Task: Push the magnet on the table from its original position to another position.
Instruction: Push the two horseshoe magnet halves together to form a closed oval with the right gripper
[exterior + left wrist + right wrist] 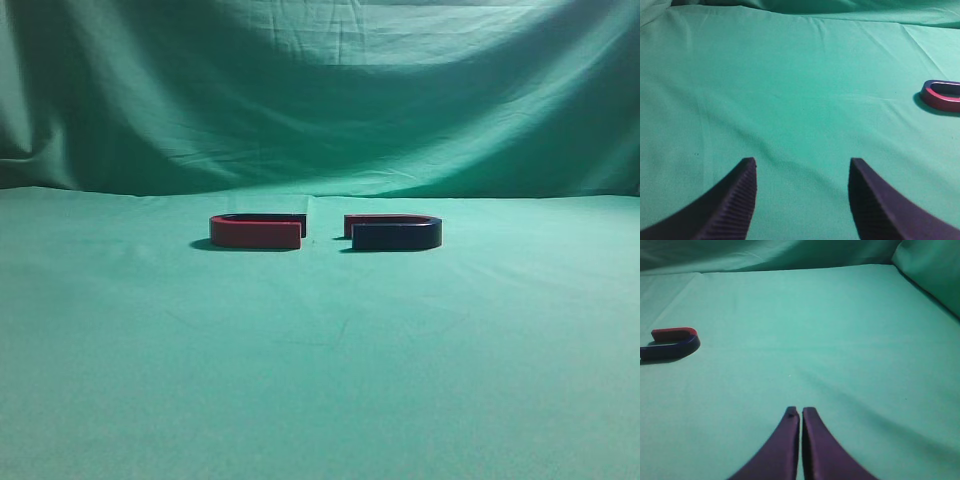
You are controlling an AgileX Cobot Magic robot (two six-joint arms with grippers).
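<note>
The magnet (396,234) lies flat on the table (320,350), right of centre, its dark navy-black side towards the exterior camera and its red arm behind, open end pointing left. It also shows far left in the right wrist view (671,344). My right gripper (800,411) is shut and empty, well to the right of the magnet. My left gripper (802,162) is open and empty over bare cloth. Neither gripper shows in the exterior view.
A similar U-shaped magnet with a red outer side (257,231) lies just left of the task magnet, open ends facing with a small gap; it shows at the right edge of the left wrist view (942,95). A draped green backdrop (320,90) rises behind.
</note>
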